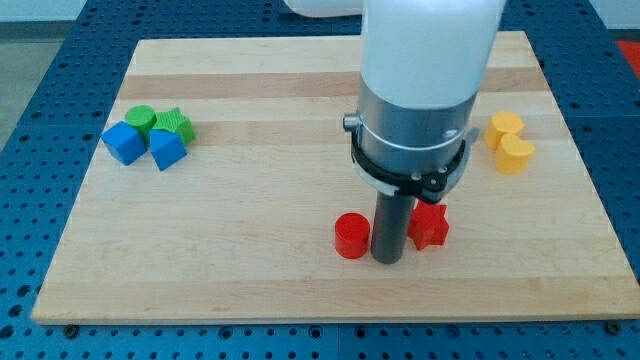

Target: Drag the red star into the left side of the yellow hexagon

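The bench point(300, 90) is taking up nearly the whole view, a pale wooden board, and the big white-and-grey arm is hanging down over its middle, blocking a chunk of it. No tool on this rig, so nothing is spreading or pinching; it's just a dark rod, and my tip point(386, 260) is sitting down near 6 o'clock on the board. It's wedged between the red cylinder point(351, 236) at its 9 o'clock and the red star point(430, 226) at its 3 o'clock, touching or nearly touching the star. That makes sense to me: pushing from there is sending the star toward the yellow hexagon point(505, 128) up at 2 o'clock, still well apart, next to a yellow heart point(516, 154). Over at 10 o'clock, a blue cube point(124, 142), another blue block point(166, 149), a green cylinder point(141, 119) and a green star point(176, 124) are huddling together.
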Robot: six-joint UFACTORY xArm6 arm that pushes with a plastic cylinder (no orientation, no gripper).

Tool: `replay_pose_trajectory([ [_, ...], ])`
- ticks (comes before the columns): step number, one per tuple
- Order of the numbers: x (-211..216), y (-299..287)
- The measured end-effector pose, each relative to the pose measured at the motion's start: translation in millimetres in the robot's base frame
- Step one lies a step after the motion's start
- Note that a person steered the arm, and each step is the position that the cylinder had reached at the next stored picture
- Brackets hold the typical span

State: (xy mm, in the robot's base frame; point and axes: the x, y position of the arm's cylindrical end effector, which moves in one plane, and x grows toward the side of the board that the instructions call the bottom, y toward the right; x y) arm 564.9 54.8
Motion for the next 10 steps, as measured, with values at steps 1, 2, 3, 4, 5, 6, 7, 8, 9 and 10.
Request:
replay_pose_trajectory([
  [1,-4.8,18.6],
  [2,-45.1,28.6],
  [3,-83.8,28.7],
  [4,-67.6,25.2],
  [5,-42.1,25.2],
  [6,-17.7,28.3],
  [7,-13.8,45.3],
  [8,-40.2,48.6],
  [9,-58.7,48.6],
  [10,-27.2,53.3],
])
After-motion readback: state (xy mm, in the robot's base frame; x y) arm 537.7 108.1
